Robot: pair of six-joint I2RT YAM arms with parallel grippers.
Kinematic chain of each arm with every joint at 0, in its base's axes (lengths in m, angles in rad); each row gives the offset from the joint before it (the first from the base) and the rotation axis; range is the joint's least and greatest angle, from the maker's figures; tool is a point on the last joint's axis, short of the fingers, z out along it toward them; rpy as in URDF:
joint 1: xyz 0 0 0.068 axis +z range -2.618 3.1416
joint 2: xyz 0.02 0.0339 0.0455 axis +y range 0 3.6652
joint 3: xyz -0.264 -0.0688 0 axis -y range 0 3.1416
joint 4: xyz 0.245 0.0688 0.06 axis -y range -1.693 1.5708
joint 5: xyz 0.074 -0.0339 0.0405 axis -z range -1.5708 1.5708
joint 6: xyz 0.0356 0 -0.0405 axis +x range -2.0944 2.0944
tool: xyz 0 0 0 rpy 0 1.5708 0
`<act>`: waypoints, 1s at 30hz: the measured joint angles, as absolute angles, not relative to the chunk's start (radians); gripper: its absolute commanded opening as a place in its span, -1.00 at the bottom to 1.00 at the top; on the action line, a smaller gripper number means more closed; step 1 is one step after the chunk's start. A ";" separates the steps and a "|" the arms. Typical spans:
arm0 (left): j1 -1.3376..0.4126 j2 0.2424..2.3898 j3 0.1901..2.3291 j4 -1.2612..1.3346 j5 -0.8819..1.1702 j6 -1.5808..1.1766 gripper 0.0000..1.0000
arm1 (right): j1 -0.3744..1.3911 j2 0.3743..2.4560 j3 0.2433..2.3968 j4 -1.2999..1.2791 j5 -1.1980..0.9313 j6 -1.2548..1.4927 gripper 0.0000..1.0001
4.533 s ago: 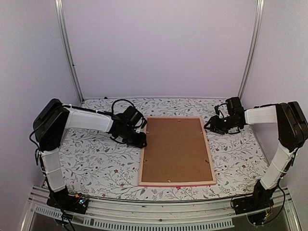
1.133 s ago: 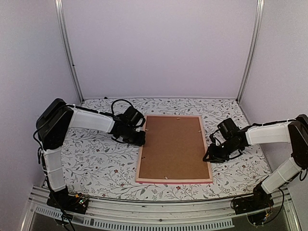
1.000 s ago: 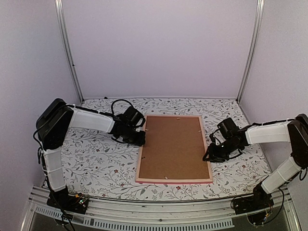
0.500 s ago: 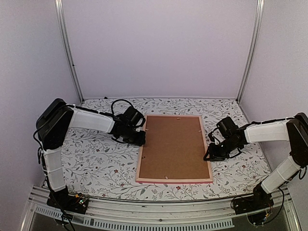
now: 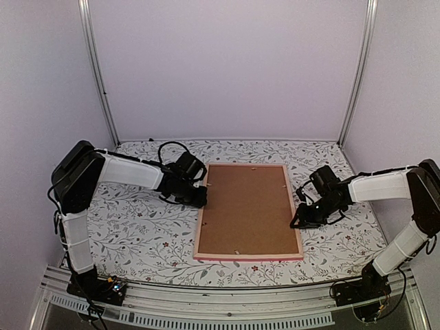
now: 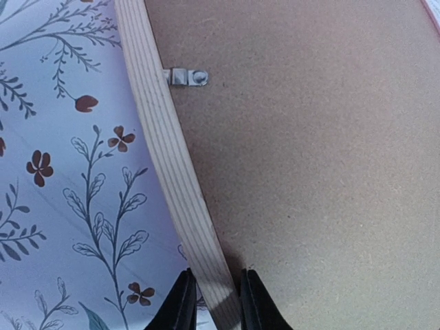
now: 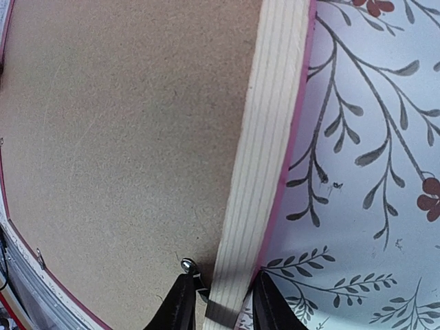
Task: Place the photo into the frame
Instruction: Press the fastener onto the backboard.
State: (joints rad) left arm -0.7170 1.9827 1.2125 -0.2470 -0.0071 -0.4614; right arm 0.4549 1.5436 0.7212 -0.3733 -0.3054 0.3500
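Here, my left gripper (image 6: 213, 304) pinches the left rail of the frame (image 6: 161, 137); my right gripper (image 7: 221, 302) pinches the right rail. The frame lies back-up on the floral tablecloth (image 5: 137, 227), with a brown backing board (image 5: 249, 210) inside it. Beyond, plain lilac walls (image 5: 227, 69) rise between metal posts (image 5: 96, 75).

Both arms (image 5: 130, 172) (image 5: 377, 185) low, jaws pinched narrow.

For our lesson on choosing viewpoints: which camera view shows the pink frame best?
The top external view: the whole frame shows, four rails around the brown backing. The left wrist view shows only a stretch of one rail; the right wrist view shows a stretch of another.
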 measured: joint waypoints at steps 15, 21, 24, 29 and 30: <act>-0.712 1.983 1.211 -0.244 -0.016 -0.464 -0.57 | 0.405 1.588 0.763 -0.408 -0.413 0.263 -0.47; -0.712 1.983 1.211 -0.244 -0.016 -0.464 -0.57 | 0.396 1.610 0.786 -0.426 -0.442 0.241 -0.22; -0.712 1.983 1.211 -0.244 -0.016 -0.464 -0.57 | 0.397 1.619 0.799 -0.431 -0.442 0.233 -0.15; -0.710 1.983 1.211 -0.240 -0.011 -0.464 -0.57 | 0.399 1.625 0.821 -0.434 -0.414 0.215 -0.08; -0.710 1.983 1.211 -0.237 -0.009 -0.464 -0.57 | 0.399 1.625 0.827 -0.434 -0.403 0.211 -0.07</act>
